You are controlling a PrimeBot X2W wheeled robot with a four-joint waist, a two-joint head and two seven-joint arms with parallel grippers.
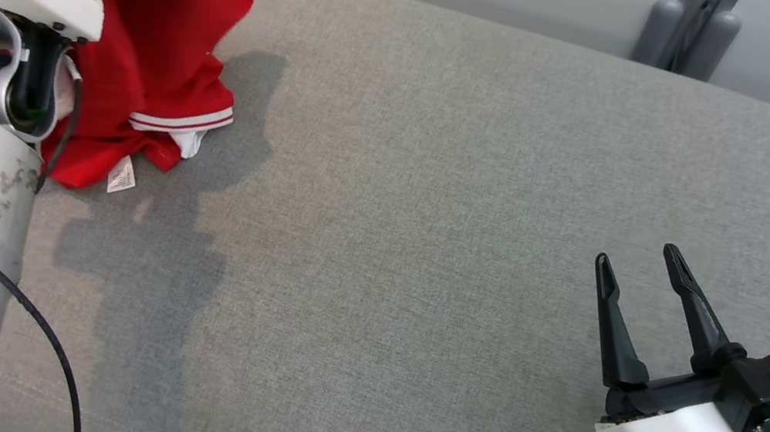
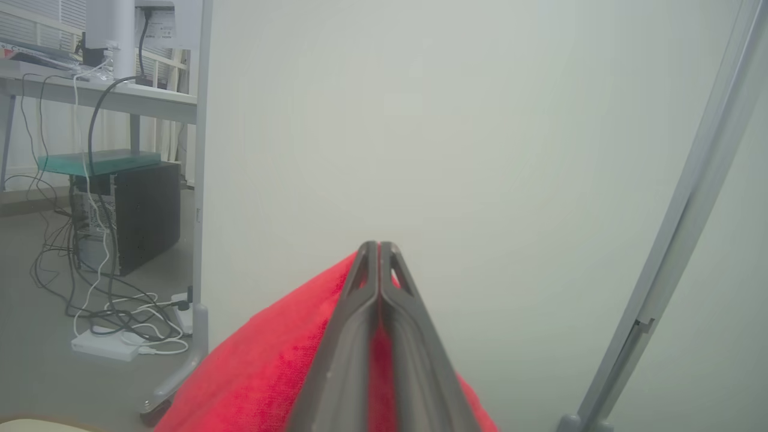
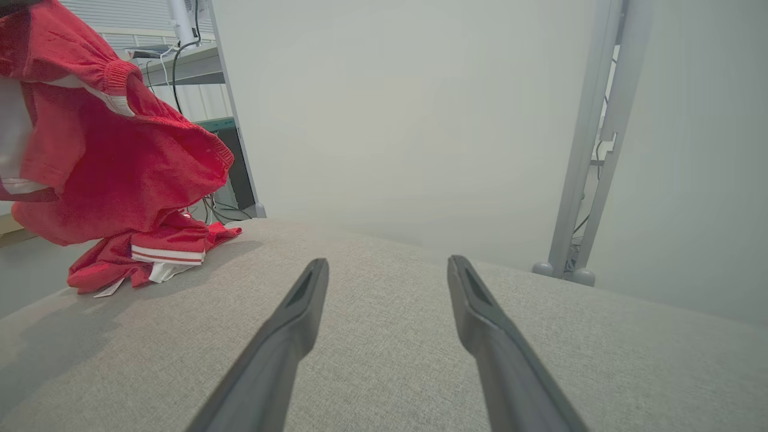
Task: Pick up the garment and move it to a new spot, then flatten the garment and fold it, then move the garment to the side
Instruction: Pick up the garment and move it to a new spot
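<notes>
Pick-up step: the left tool (image 2: 379, 247) grips the half-lifted red shorts (image 1: 149, 36), apparently; next, carry them toward the wide-open right tool (image 1: 636, 256).

My head camera looks steeply down on the grey cushion (image 1: 425, 254). Both wrist cameras face the pale wall (image 2: 480, 120). All three views share the red garment (image 3: 120, 150).

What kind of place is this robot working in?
Most likely a robotics lab or office test area: a desk with a computer tower below it, loose cables on the floor, and a pale partition panel behind the grey fabric surface where the garment lies half lifted.
</notes>
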